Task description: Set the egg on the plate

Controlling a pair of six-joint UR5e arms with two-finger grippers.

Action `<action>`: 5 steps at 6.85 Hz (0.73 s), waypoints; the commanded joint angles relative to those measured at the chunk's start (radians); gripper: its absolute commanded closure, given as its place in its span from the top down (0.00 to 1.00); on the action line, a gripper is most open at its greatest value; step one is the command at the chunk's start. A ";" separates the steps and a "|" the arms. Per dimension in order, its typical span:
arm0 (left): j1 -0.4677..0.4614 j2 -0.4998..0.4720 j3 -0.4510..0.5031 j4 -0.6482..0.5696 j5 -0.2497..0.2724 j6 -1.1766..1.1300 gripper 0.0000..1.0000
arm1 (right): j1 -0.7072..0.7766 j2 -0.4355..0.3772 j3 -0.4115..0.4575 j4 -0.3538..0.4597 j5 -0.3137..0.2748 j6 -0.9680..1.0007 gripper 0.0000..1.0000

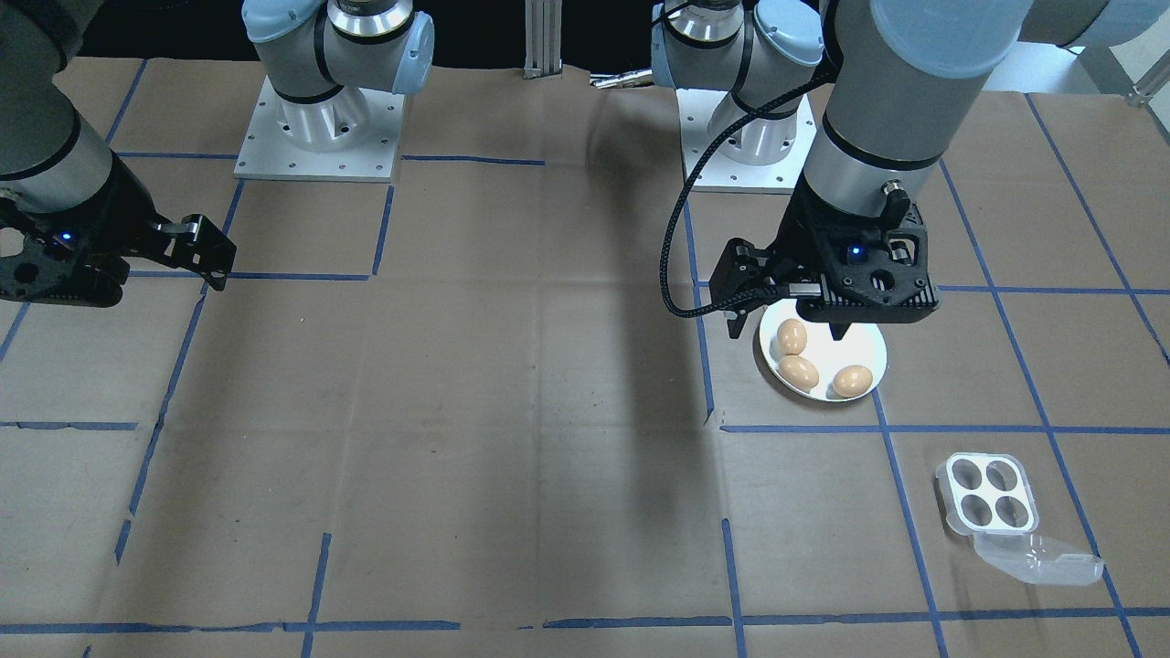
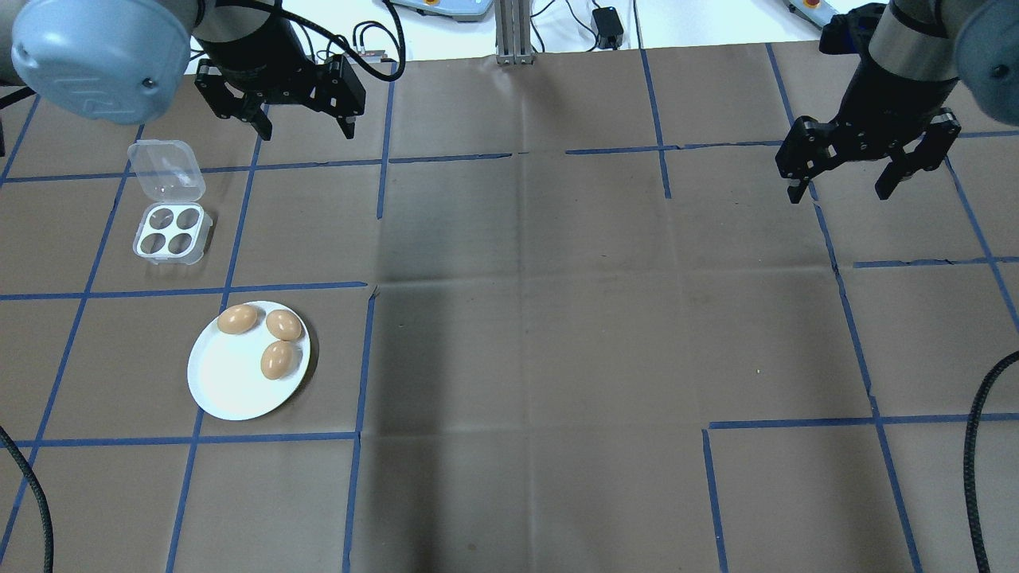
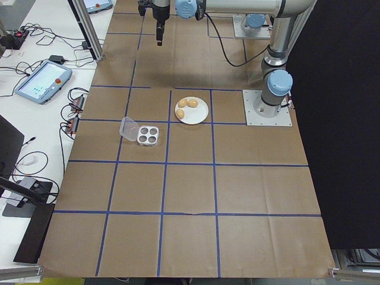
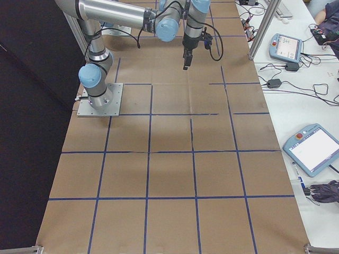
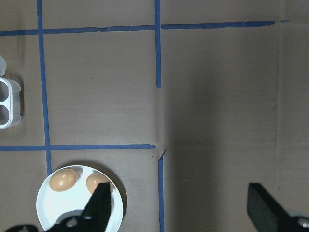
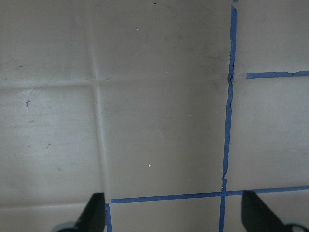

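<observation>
Seeing now: three eggs (image 2: 271,338) on my plate (image 2: 231,390).
Carton (image 2: 173,232): open, all cups bare.
Left end effector (image 2: 304,123): fingers spread, nothing held.
Right end effector (image 2: 840,191): fingers spread, nothing held.

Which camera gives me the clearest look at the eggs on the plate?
Overhead exterior: all three eggs lie unobstructed on the plate. Front-facing has the left gripper overlapping the plate; exterior left shows them small; the left wrist view shows only two.

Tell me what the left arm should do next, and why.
Probably just stay raised and back away: three eggs already lie on the plate, the carton shows four empty cups, and the left pincer is open, holding nothing.
</observation>
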 commanded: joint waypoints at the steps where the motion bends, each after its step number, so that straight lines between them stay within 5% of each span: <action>1: 0.026 0.105 -0.137 0.060 -0.006 0.013 0.99 | 0.000 0.000 0.000 0.000 0.000 0.000 1.00; 2: 0.062 0.121 -0.170 0.113 -0.020 0.016 0.99 | 0.000 0.000 0.000 0.000 0.000 0.000 1.00; 4: 0.101 0.114 -0.189 0.128 -0.162 -0.001 1.00 | 0.000 0.000 0.000 0.000 0.000 0.000 1.00; 5: 0.099 0.130 -0.199 0.126 -0.155 0.016 1.00 | 0.000 0.000 0.000 0.000 0.000 0.000 1.00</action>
